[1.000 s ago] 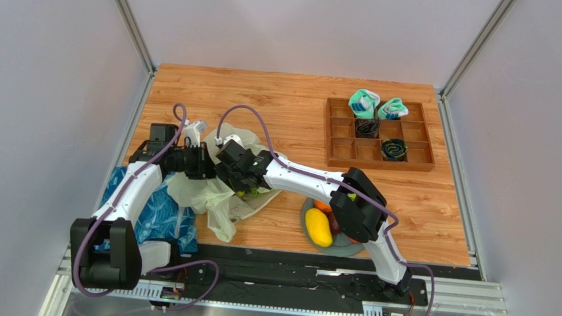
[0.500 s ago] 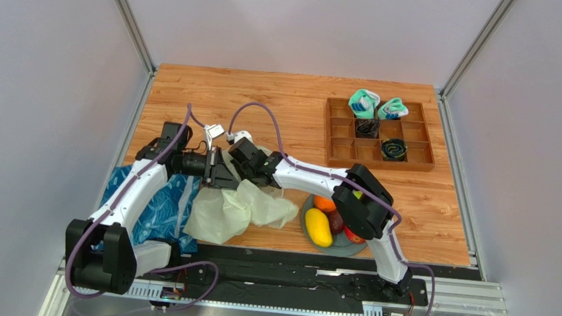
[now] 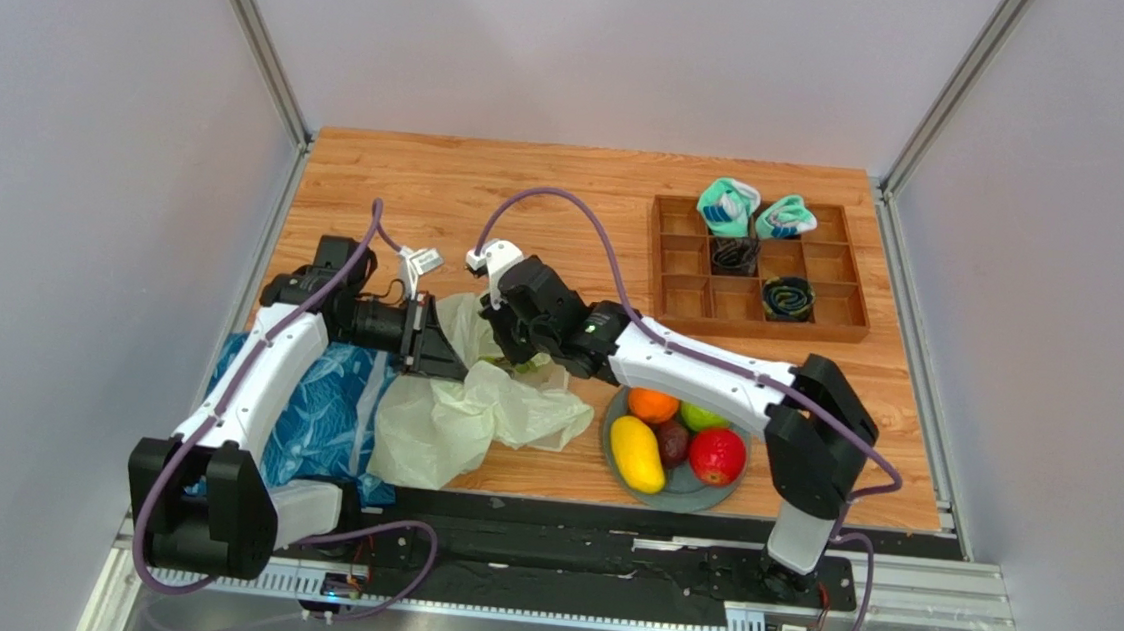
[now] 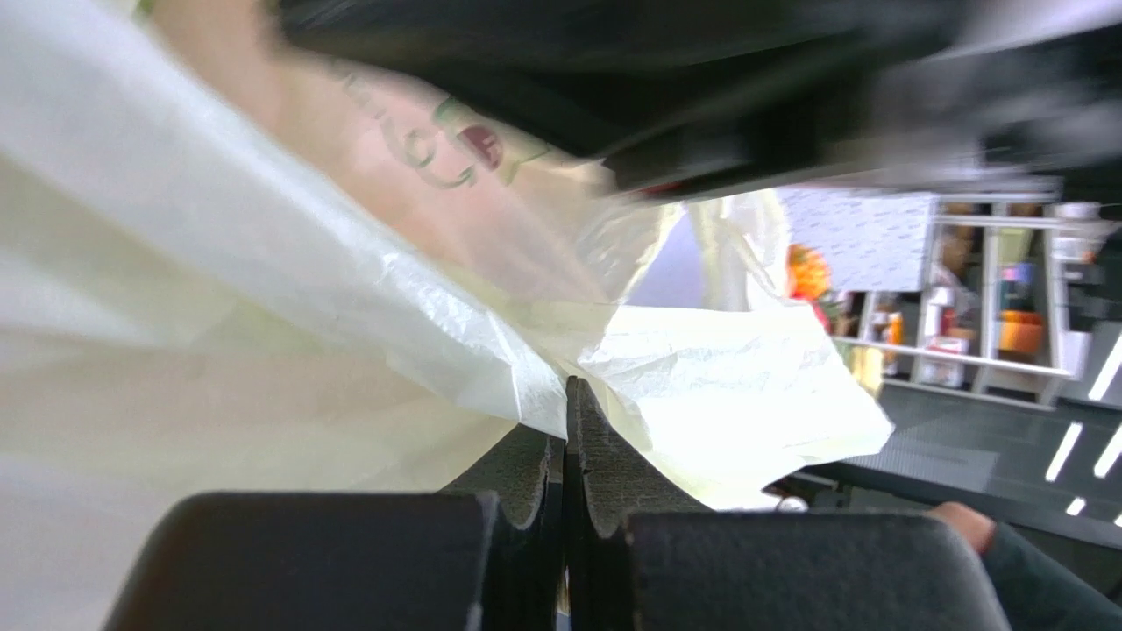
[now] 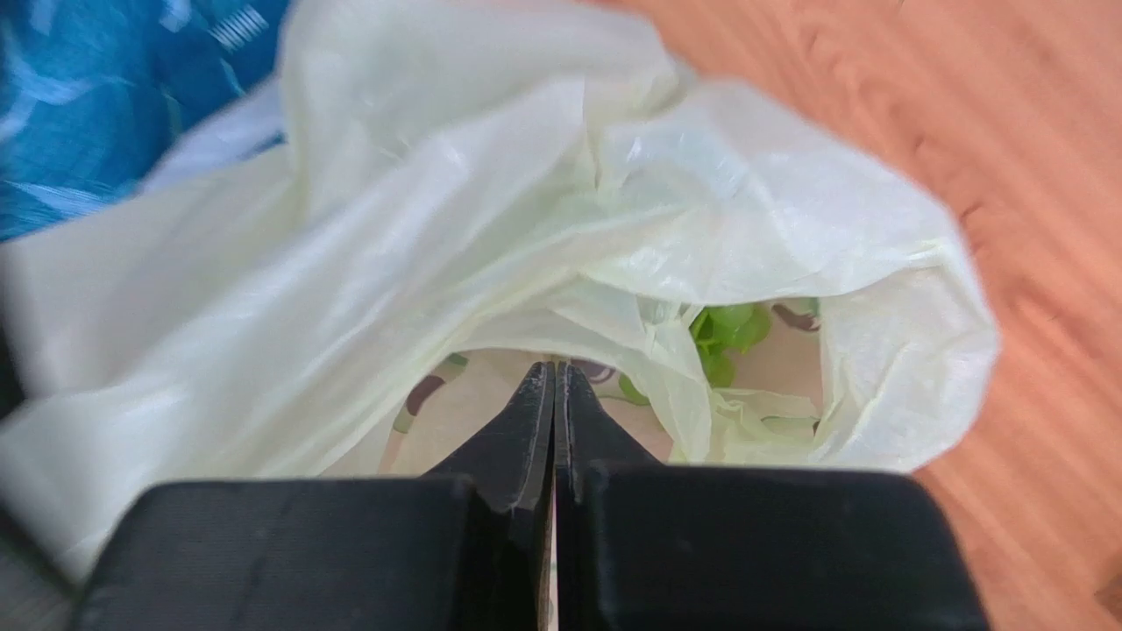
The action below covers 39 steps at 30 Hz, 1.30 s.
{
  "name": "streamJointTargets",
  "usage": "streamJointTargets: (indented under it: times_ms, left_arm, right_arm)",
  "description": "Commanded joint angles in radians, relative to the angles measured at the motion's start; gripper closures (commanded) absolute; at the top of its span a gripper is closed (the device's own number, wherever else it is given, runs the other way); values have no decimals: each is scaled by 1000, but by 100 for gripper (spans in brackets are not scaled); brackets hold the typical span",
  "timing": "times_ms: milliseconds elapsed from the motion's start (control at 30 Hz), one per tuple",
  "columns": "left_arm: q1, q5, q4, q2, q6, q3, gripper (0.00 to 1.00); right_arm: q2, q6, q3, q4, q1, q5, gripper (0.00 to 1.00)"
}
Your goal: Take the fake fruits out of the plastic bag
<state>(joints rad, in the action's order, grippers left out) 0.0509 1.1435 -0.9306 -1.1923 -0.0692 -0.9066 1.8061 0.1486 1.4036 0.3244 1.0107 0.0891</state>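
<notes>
Plainly, avocado prints (image 4: 461,138) dot the plastic bag (image 3: 470,414).

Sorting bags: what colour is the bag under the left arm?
Blue bag, leaf-patterned; top external view.

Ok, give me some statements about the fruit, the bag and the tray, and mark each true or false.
1. The yellow mango lies on the grey plate. True.
2. The left fingers and right fingers are both shut on the plastic bag. True.
3. The red apple is inside the bag. False: it is on the plate.
4. The bag holds nothing. False: the right wrist view shows a green shape inside.
5. The socks sit in the near row of the wooden tray. False: they are in its far row.
</notes>
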Motion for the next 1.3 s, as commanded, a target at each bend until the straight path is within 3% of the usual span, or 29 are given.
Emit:
streamJointTargets:
  times_ms: [0, 133, 300, 367, 433, 467, 500, 600, 667, 767, 867, 967, 1033, 1067, 1167, 1200, 1267]
  left_arm:
    - [-6, -184, -171, 11, 173, -86, 100]
    - [-25, -206, -192, -23, 190, -146, 100]
    - [-26, -228, -197, -85, 187, -256, 100]
    - [-25, -287, -237, -148, 273, -335, 100]
    - [-23, -343, -381, -318, 374, -528, 100]
    - [-23, -384, -452, -390, 496, -611, 100]
    - [-26, -413, -517, -526, 534, -785, 100]
    - [-45, -436, -662, -634, 617, -966, 100]
    - [-88, -438, -649, -610, 643, -945, 100]
    - [-132, -473, -639, -523, 700, -750, 100]
    - [-149, -508, -599, -420, 758, -552, 100]
    - [-148, -484, -519, -333, 746, -436, 100]
    - [-149, -460, -482, -331, 714, -419, 100]
    - [-149, -452, -475, -334, 706, -420, 100]
    - [-149, -426, -447, -352, 661, -446, 100]
    - [-148, -415, -448, -354, 657, -456, 100]
    - [-149, -398, -444, -360, 635, -477, 100]
  right_arm:
    - [-160, -89, 0, -67, -17, -26, 100]
    - [-215, -144, -24, -50, -24, -74, 100]
    - [-157, -126, -71, -50, -21, -193, 100]
    - [-117, -132, -84, -99, -17, -297, 100]
    - [-103, -171, -112, -165, 18, -380, 100]
    - [-88, -214, -132, -210, 44, -368, 100]
    - [-80, -242, -137, -223, 111, -355, 100]
    - [-32, -236, -114, -263, 187, -460, 100]
    - [-1, -208, -89, -274, 192, -495, 100]
    - [36, -239, -51, -262, 201, -522, 97]
    - [35, -236, -38, -245, 184, -416, 95]
    - [30, -201, -12, -216, 155, -275, 99]
    - [36, -169, 9, -214, 146, -175, 96]
    - [44, -162, 18, -212, 140, -151, 93]
    - [93, -155, 67, -212, 137, -88, 68]
    - [108, -124, 81, -211, 138, -21, 51]
    - [169, -136, 132, -202, 140, -8, 44]
